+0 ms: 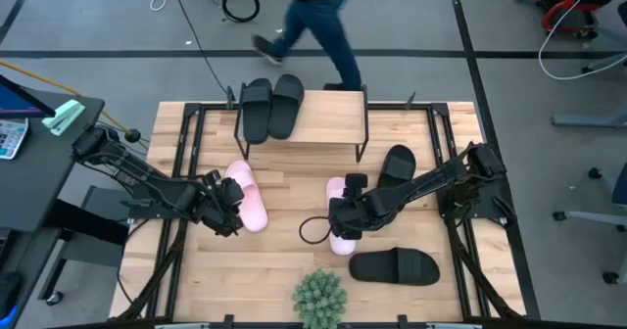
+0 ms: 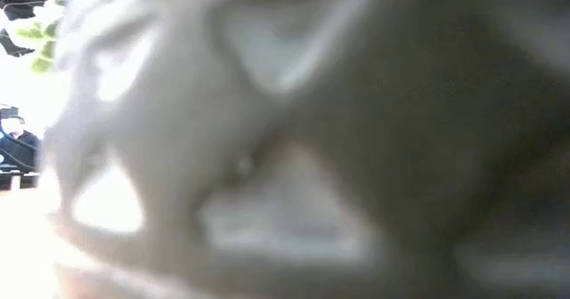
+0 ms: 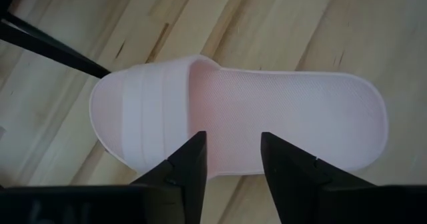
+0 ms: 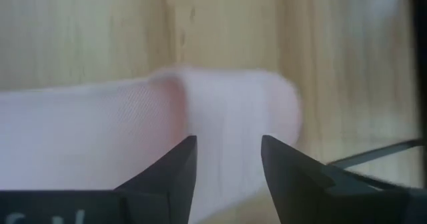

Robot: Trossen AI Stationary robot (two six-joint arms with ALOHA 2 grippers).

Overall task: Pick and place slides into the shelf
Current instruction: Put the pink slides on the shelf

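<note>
Two pink slides lie sole-down on the slatted table. In the high view my left gripper [image 1: 227, 204] is at the left pink slide [image 1: 247, 198]. In the left wrist view it [image 3: 231, 151] is open above that slide's [image 3: 267, 117] long side edge, just behind the strap. My right gripper [image 1: 343, 216] is over the right pink slide [image 1: 338, 233]. In the right wrist view it [image 4: 228, 154] is open above the strap [image 4: 227, 104]. No touch shows for either. Two black slides [image 1: 271, 107] lie on the shelf's plank top [image 1: 328, 123]. Two more black slides [image 1: 397, 164] [image 1: 394, 266] lie on the table.
A green spiky plant [image 1: 319, 298] stands at the table's near edge, and a blurred grey shape [image 2: 294, 148] fills the low view. A black cable loop [image 1: 313, 231] lies beside the right gripper. A person [image 1: 313, 21] walks past the far edge. Bare wood [image 1: 294, 187] lies between the pink slides.
</note>
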